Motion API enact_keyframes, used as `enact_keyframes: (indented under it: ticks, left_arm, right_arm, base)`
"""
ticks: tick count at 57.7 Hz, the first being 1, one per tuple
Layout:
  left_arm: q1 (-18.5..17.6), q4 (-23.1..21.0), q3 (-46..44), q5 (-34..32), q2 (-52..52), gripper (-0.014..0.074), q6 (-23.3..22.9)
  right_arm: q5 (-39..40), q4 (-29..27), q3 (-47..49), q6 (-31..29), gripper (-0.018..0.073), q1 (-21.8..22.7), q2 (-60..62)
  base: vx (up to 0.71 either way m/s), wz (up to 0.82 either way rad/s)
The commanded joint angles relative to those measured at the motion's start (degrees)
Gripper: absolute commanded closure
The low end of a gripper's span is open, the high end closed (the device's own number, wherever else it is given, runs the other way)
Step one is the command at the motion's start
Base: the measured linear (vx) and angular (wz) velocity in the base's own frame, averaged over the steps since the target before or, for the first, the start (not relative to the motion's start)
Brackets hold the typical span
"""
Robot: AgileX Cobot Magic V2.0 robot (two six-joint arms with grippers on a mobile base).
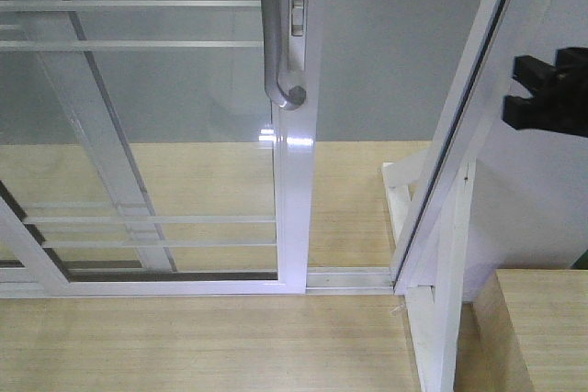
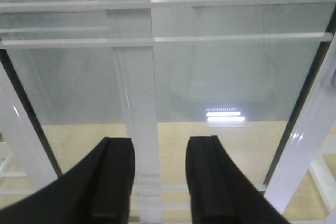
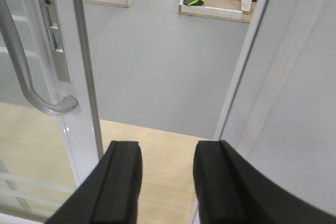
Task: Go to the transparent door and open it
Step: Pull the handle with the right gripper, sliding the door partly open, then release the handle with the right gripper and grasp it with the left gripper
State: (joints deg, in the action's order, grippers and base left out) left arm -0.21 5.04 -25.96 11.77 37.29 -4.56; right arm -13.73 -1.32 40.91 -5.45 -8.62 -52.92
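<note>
Glass transparent door (image 1: 295,208) ajar (handle (image 1: 274,43) top cut off) | left gripper (image 2: 160,148) spread | right gripper (image 3: 168,150) spread, empty

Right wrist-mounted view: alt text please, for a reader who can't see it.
The transparent door stands partly open, a gap between its white stile and the frame showing light wood floor beyond. Its curved silver handle is at left, untouched; the right gripper hovers before the gap, jaws apart and empty.
</note>
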Motion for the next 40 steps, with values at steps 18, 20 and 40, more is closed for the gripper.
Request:
enact_keyframes:
  ticks: [18,20,40]
  left_arm:
    - [-14.6,-2.5,-2.0,-28.5,16.1,0.0208,-0.3]
    - [-15.8,-2.5,-2.1,-31.4,18.5,0.0208,-0.3]
    - [-23.1,6.0,-11.7,-49.1,41.2,0.0051,-5.1]
  right_arm:
    - [-4.6,0.8,0.5,-1.0,0.0232,1.9,7.4]
    - [-4.6,0.8,0.5,-1.0,0.0232,1.9,7.2]
    - [-4.9,-0.4,0.5,-0.4,0.0232,1.9,6.8]
  base:
    - [0.00,0.00]
    - [0.00,0.00]
    - [0.00,0.00]
